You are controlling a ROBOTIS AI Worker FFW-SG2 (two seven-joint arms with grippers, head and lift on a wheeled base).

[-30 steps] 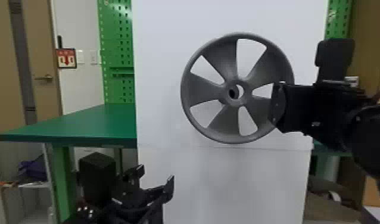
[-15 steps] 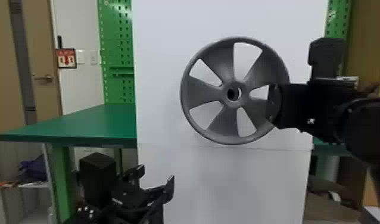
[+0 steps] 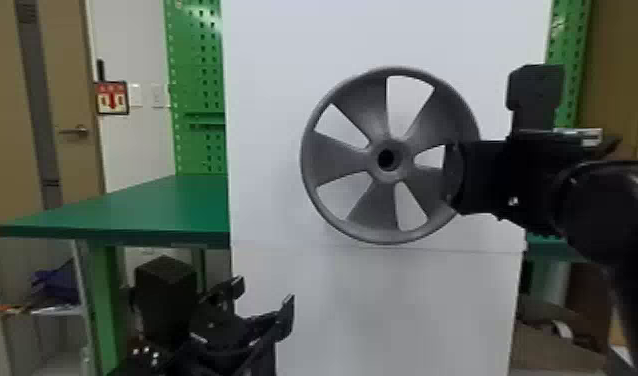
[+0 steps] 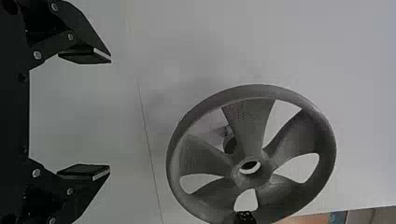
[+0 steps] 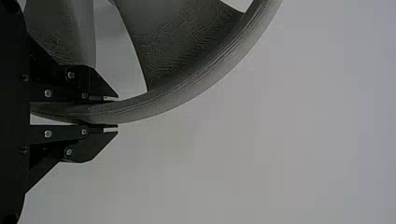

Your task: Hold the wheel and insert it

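- The white panel (image 3: 263,100) is standing upright ahead of me, and I'm using it as my landmark.
- The green bench (image 3: 133,210) is sitting to the left of the panel.
- My right arm (image 3: 603,215) is spanning the panel's right edge; any sag or twist there could be tipping the wheel out of square.
- The wheel (image 3: 333,157) is hanging upright in front of the panel. I'm judging that insertion is coming next, and I can't tell how much gap is remaining behind it.
- The left claw (image 4: 110,113) is gaping wide and empty, low by the panel's left side. With nothing supporting that half, a hard push could be pivoting the wheel about its one held edge.
- The right claw (image 5: 116,112) is pinching only the rim (image 5: 187,95), before the panel's right part; if the hub were catching, the curved rim could be slipping or rotating in that grip.
- A dark rounded part (image 4: 229,143), probably the mount, is showing through the spokes on the panel side.
- The hub hole (image 3: 389,159) is facing me before the panel; slight misalignment could be causing a jam.
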